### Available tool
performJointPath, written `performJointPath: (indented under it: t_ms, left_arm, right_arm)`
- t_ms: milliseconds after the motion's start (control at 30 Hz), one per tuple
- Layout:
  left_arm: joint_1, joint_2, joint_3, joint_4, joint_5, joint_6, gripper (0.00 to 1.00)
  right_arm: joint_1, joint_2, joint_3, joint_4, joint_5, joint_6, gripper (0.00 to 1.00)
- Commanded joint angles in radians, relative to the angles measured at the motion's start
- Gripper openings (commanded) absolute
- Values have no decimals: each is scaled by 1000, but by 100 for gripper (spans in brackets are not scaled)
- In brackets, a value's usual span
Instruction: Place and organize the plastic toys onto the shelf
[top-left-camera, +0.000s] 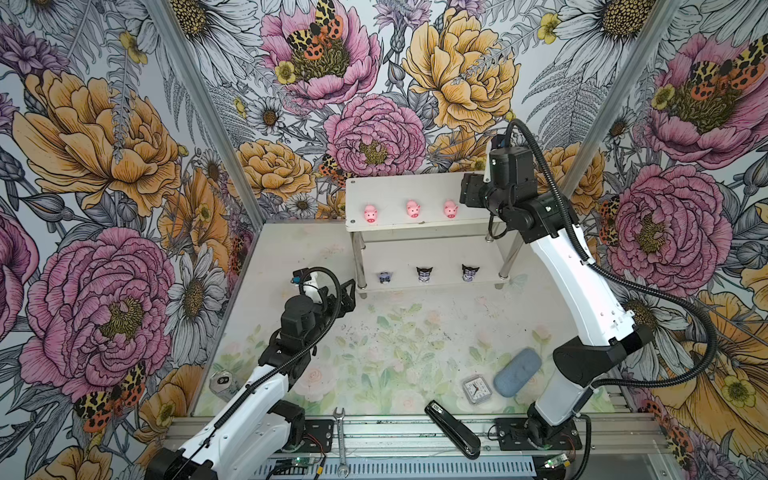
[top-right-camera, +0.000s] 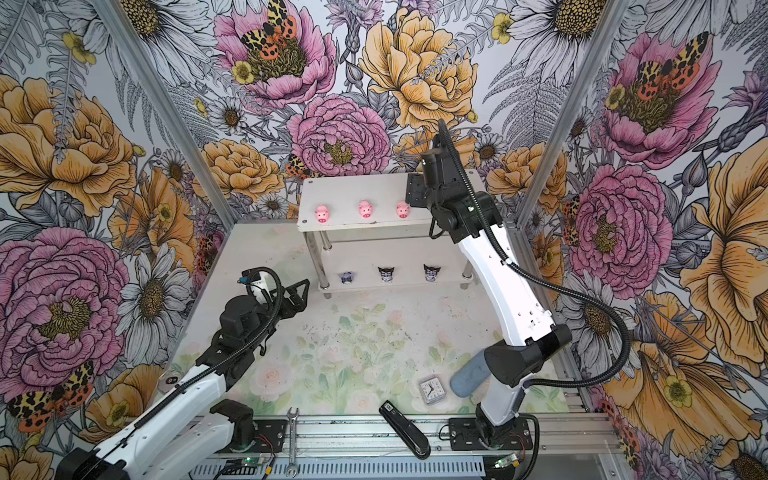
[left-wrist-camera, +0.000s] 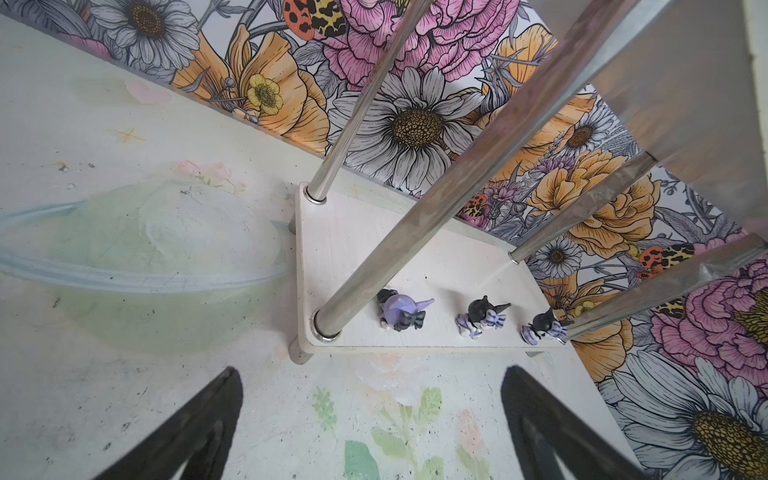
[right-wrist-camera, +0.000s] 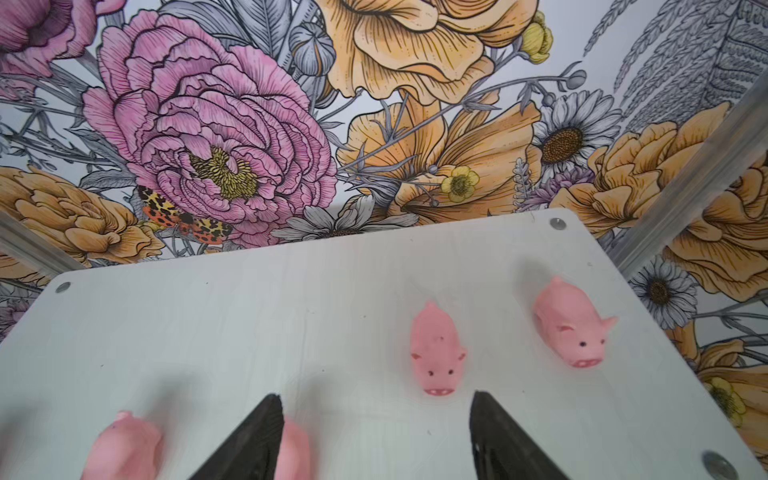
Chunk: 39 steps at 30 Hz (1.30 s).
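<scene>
Five pigs (right-wrist-camera: 438, 359) stand in a row on the top tier of the shelf (top-left-camera: 395, 187), snouts forward. Both top views show only three, since the arm covers the rest, and only a sliver of the fifth shows in the right wrist view. Three figurines (top-left-camera: 424, 274) line the front of the lower tier, evenly spaced. No toy shows on the table (top-left-camera: 415, 332), only the clock (top-left-camera: 477, 389), the stapler (top-left-camera: 453, 430) and other clutter. The task therefore looks nearly or wholly done. The right gripper (right-wrist-camera: 374, 395) hangs low over the top tier, jaws apart and clamping nothing. One blurred pig (right-wrist-camera: 296, 449) sits in the gap just beside one finger, and the next pig lies just ahead of the other fingertip. The left gripper (left-wrist-camera: 372, 374) hovers wide open and empty over the table, just in front of the lower tier's left end, near the leftmost figurine (left-wrist-camera: 401, 313).
</scene>
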<state>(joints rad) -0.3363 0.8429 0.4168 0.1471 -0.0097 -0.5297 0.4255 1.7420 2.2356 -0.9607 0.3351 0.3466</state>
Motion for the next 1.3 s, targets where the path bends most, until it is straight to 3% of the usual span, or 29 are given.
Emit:
performJointPath:
  t_ms: [0, 633, 1033, 1267]
  left_arm:
    - [-3, 7, 19, 14, 8, -15, 98]
    - [-21, 46, 49, 3, -22, -12, 99]
    - [-50, 53, 59, 2, -49, -6, 99]
    - [-55, 44, 53, 1, -55, -9, 99]
  right_arm:
    - [-29, 22, 13, -26, -30, -15, 73]
    - [-111, 122, 2, -26, -90, -29, 72]
    - [-119, 153, 12, -26, -119, -60, 55]
    - [-119, 118, -35, -25, -105, -52, 39]
